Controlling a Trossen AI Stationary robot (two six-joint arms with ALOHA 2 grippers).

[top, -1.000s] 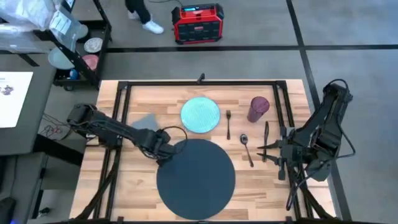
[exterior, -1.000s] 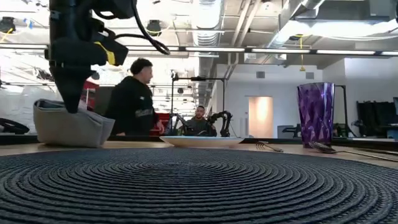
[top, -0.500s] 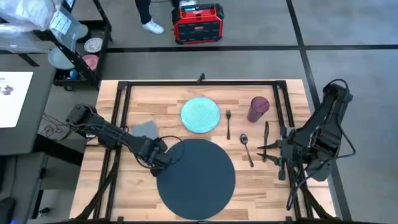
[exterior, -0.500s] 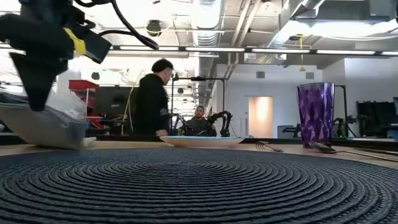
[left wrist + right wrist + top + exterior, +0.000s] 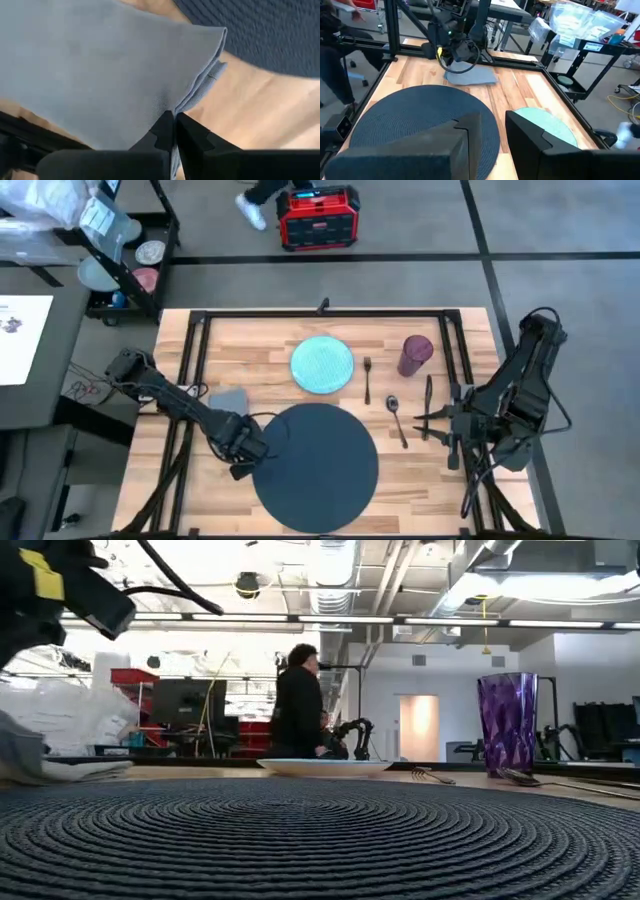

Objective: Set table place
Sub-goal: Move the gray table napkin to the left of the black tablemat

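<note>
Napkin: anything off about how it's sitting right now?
Yes. The napkin lies askew left of the mat, one corner pinched and lifted by the left gripper. Nothing spilled or damaged shows.

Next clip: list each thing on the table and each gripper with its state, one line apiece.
Napkin: flat on table, corner pinched.
Left gripper: shut on napkin, beside the mat.
Right gripper: open, empty, waiting at the right edge.
Mat: flat, bare.
Plate: empty.
Cup: upright.
Fork, spoon, knife: lying flat.
</note>
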